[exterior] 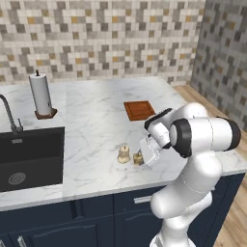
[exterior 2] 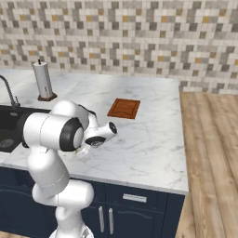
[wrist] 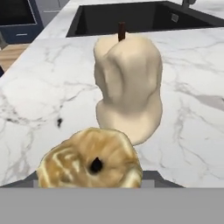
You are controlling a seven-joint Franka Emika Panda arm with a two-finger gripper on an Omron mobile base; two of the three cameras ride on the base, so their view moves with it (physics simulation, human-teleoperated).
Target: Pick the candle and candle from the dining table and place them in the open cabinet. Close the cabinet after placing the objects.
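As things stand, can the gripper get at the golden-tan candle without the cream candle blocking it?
Probably yes. The golden-tan candle sits right before the hand, nearest the camera, while the cream candle stands behind it, not in between. Whether the gripper is open cannot be told.

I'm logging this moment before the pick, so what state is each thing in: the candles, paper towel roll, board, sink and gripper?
Golden-tan candle: upright on the table, unlit, right at the gripper.
Cream candle: upright just beside it, dark wick, unlit.
Paper towel roll: standing on its holder.
Wooden board: lying flat, bare.
Sink: no water visible.
Gripper: down at the golden-tan candle; whether open or shut cannot be told.
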